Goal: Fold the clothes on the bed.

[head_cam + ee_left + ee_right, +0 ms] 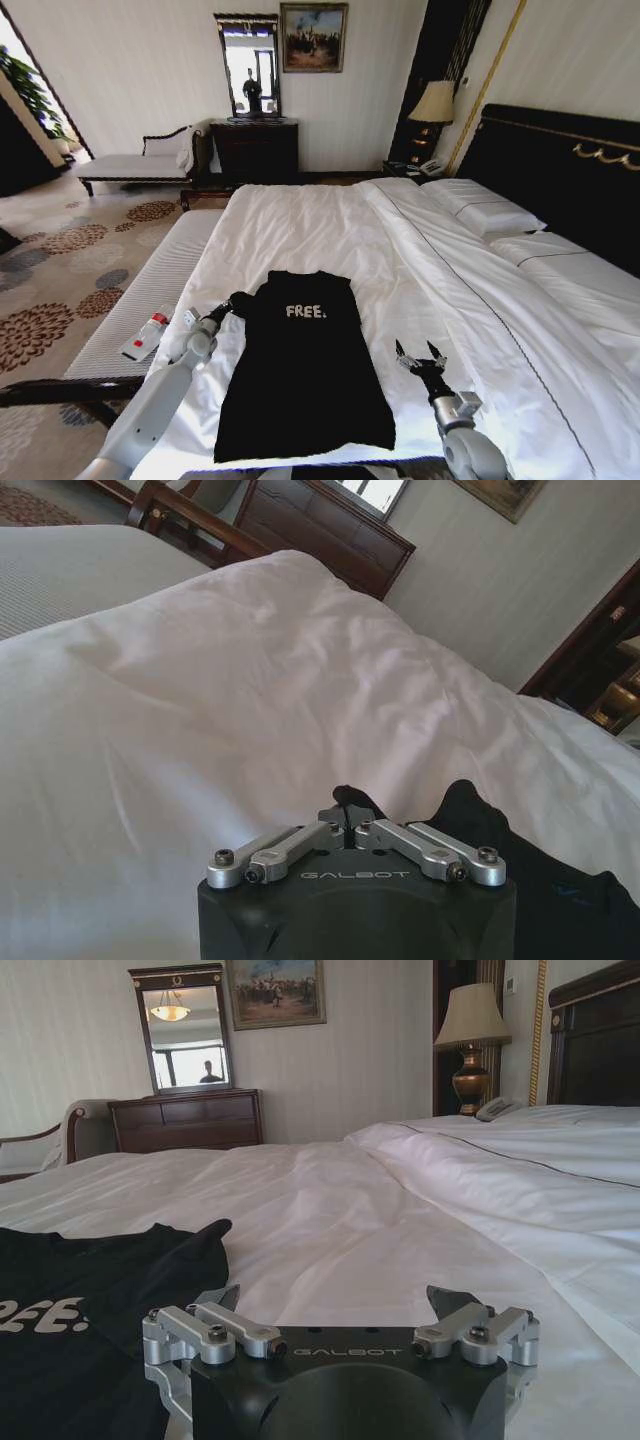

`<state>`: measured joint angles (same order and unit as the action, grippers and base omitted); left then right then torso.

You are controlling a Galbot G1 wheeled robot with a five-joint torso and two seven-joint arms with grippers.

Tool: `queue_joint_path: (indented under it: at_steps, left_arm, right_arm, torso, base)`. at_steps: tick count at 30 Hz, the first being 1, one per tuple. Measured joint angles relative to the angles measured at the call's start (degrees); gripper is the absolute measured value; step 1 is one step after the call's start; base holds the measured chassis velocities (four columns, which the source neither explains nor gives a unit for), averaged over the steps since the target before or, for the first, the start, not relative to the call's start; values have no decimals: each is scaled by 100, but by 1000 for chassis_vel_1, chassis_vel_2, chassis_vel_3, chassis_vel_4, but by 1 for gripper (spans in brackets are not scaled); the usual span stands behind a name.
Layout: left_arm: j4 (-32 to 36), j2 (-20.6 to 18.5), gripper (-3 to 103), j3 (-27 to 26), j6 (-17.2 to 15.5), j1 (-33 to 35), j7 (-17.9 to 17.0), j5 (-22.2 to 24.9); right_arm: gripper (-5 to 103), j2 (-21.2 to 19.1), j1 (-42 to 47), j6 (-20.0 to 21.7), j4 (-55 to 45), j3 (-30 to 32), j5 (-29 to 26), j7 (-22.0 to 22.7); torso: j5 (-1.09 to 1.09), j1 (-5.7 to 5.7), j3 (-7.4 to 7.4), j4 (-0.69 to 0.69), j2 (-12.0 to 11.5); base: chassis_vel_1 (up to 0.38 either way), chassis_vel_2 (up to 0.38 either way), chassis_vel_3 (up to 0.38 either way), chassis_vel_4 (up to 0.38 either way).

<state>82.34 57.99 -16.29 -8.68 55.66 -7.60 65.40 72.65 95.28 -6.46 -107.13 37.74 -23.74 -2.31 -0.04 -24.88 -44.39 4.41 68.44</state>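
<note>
One black T-shirt [305, 365] lies on one bed [330, 225]. Two pillows [490, 212] sit at the headboard. Two robot hands show: the left hand [236, 303] and the right hand [421, 356]. One lamp [434, 103], one mirror [250, 68], one painting [313, 37].

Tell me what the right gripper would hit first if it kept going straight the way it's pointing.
The right gripper, open, points up the bed toward the far wall. Its way looks free over the white duvet; the black T-shirt lies off to its left. Depth is unclear.

Left gripper [236, 300] pinched closed, arm outstretched; right gripper [421, 353] spread wide.
</note>
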Motion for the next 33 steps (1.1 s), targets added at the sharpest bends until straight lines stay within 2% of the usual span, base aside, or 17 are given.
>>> queue_joint_path:
  at_steps: [17, 23, 30, 33]
  left_arm:
    - [17, -159, 0, -411, 317, 372, 24, -30]
    - [38, -138, 0, -415, 411, 402, 6, -260]
    - [36, 2, 0, -228, 478, 310, -35, -820]
    - [103, 117, 0, -26, 515, 165, -140, -1448]
  right_arm:
    - [100, -34, -35, -21, 5, -17, -28, -14]
    - [100, -30, -34, -22, 15, -36, -30, -16]
    - [100, -26, -31, -54, 32, -33, -29, -28]
    - [100, -18, -11, -77, 45, -19, -28, -39]
  torso:
    - [0, 0, 0, 1, 0]
    - [1, 0, 0, 1, 0]
    - [1, 0, 0, 0, 0]
    - [1, 0, 0, 0, 0]
  base:
    - [0, 0, 0, 0]
    - [0, 0, 0, 0]
    - [0, 0, 0, 0]
    - [0, 0, 0, 0]
